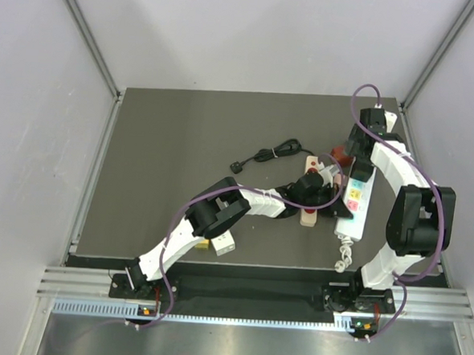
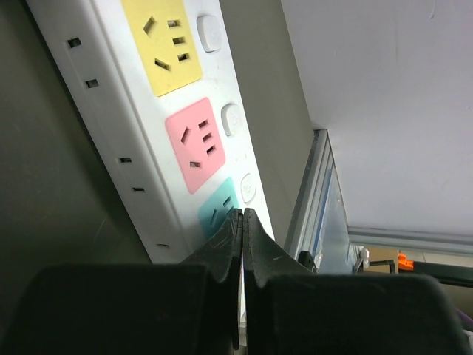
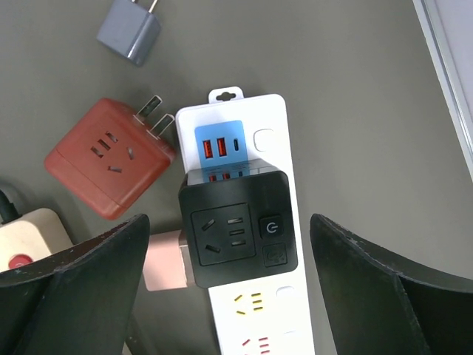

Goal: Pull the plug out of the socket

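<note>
Now | right claw [image 3: 229,222] wide open, empty, black plug [image 3: 222,240] between fingers [image 3: 81,281] | left claw [image 2: 242,216] shut, empty, over power strip [image 2: 126,126]

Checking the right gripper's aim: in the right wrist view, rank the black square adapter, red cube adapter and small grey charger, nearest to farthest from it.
1. Black square adapter, on the white power strip, between the open fingers of the right gripper.
2. Red cube adapter, up-left on the table.
3. Small grey charger, far top-left.
</note>
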### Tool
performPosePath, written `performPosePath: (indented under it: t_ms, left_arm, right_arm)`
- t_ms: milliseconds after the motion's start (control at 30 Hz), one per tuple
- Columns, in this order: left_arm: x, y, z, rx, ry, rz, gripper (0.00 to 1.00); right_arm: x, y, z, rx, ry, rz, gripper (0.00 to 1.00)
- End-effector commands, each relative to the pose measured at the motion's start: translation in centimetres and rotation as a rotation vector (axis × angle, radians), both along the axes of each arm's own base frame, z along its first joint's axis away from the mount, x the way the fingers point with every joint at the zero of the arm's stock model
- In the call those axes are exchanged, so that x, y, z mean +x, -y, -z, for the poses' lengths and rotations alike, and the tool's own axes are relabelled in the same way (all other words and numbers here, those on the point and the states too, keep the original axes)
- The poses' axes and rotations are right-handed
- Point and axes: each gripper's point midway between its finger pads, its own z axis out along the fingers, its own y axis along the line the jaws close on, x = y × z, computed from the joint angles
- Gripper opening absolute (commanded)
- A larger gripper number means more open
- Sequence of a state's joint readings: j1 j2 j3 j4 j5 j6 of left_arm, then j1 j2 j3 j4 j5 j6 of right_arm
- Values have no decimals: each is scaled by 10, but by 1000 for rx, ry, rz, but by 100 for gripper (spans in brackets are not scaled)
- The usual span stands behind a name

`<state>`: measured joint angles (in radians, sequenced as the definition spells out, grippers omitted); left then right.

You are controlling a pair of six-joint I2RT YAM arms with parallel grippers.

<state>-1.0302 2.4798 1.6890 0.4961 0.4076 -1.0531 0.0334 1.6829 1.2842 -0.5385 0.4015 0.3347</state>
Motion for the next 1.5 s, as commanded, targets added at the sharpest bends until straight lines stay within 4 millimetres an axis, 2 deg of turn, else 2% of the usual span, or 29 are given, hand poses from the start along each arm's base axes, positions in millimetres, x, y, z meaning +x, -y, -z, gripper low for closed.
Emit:
performPosePath:
  t_ms: [0,367,600,900,1100,1200,1233,1300,1333,1400,1433,1467]
  left_arm:
    - [8,-12,48,130,-35,-45,0]
    - [10,-13,56,172,-46,-54,0]
    - [13,-12,61,210,-62,-64,0]
    - [15,-14,70,245,-77,-82,0]
    - [18,-15,74,265,-96,-99,0]
    - [19,-15,78,283,-110,-112,0]
    - [19,-16,81,291,-118,-119,0]
    - [21,-17,85,305,-133,-133,0]
    - [22,-18,86,312,-139,-141,0]
    - [25,-15,85,315,-144,-149,0]
    - [24,-17,92,337,-157,-156,0]
    - [24,-17,93,344,-164,-160,0]
  right_arm:
    - [9,11,-1,-27,15,7,88]
    - [11,7,22,-1,-2,-26,78]
    - [6,7,35,4,-27,-11,78]
    - [6,8,37,2,-22,-4,73]
    - [8,8,40,4,-20,4,66]
    - [11,8,41,9,-16,5,58]
    - [11,8,40,6,-14,5,50]
    - [13,9,33,2,7,13,41]
    - [14,10,30,-2,16,16,28]
    - [15,12,19,-10,48,22,12]
    - [16,12,15,-9,64,23,0]
    - [16,11,9,-4,83,22,0]
